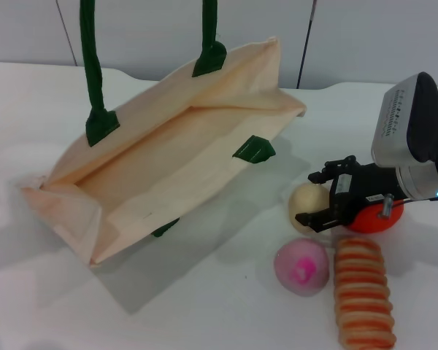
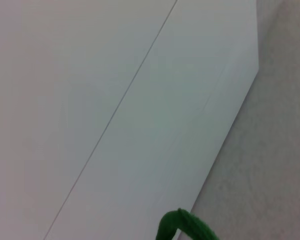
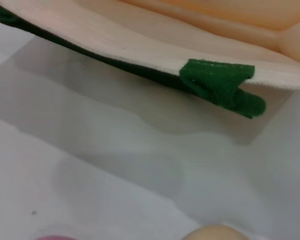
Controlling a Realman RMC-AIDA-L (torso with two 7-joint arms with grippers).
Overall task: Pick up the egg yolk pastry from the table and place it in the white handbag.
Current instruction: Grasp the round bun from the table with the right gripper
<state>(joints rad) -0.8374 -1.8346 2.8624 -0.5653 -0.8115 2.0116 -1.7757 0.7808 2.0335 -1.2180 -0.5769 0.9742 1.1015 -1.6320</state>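
Egg yolk pastry (image 1: 307, 203), pale cream and round, sits on the white table (image 1: 204, 299) to the right of the white handbag (image 1: 168, 157). The right gripper (image 1: 319, 197) reaches in from the right edge of the head view, slanting down towards the table. Its black fingers (image 1: 327, 175) are spread apart, one on the far side of the pastry and one on the near side, so the ball lies between the tips; whether either finger touches it I cannot tell. In the right wrist view only the top of the pastry (image 3: 216, 233) shows at the frame's edge, with the handbag's rim (image 3: 140, 42) and a green tab (image 3: 217, 82) beyond.

Just behind the gripper lies an orange fruit (image 1: 376, 217), partly hidden by it. A pink ball (image 1: 301, 266) with a magenta spot rests nearer the robot, and a striped ridged roll (image 1: 363, 290) lies beside it.

The handbag stands open, its dark green handles (image 1: 92, 65) rising out of the frame. The left gripper is unseen; its wrist view shows a wall and a bit of green handle (image 2: 187, 227).
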